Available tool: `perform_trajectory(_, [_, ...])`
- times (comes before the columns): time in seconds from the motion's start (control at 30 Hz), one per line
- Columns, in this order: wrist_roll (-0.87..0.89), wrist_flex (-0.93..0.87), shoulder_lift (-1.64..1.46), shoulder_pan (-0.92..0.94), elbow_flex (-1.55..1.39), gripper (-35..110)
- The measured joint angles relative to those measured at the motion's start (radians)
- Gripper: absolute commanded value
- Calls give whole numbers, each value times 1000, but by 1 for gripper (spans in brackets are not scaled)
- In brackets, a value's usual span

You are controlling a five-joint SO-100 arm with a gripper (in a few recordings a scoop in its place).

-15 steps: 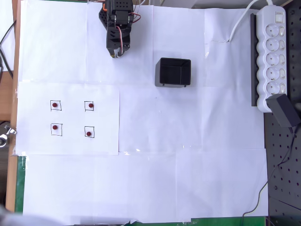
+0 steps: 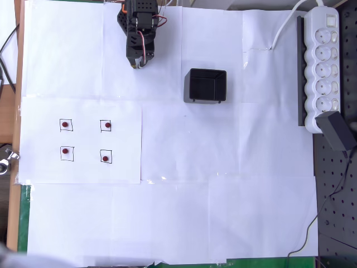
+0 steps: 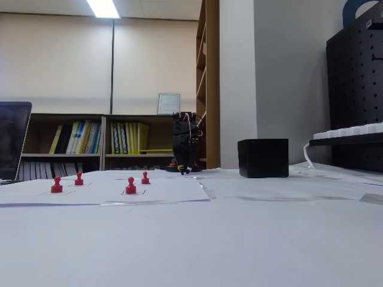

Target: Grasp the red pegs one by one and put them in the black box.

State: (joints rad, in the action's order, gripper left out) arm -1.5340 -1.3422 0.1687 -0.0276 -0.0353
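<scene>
With the gripper (image 2: pixel 135 65) folded near the base, its opening impossible to judge, four pegs (image 2: pixel 66 124) are seen standing on drawn squares, well left of the box (image 2: pixel 205 85), and could be toppled by an off-centre approach.

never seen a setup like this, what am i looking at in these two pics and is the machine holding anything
It is a small black robot arm on a paper-covered table. One picture looks straight down from above; the other is taken low, at table level. Its gripper points down near the paper with nothing seen in it; whether it is open is unclear. Four red pegs stand upright in drawn squares, apart from the arm. The black box sits elsewhere on the table, with no pegs seen inside. A white power strip lies at the edge.
</scene>
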Motion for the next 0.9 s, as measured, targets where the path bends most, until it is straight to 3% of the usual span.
perform_trajectory(0.73, [0,2,0,2,0,0])
perform_trajectory(0.83, [114,97,-89,44,0,0])
perform_trajectory(0.9, [213,256,-199,95,0,1])
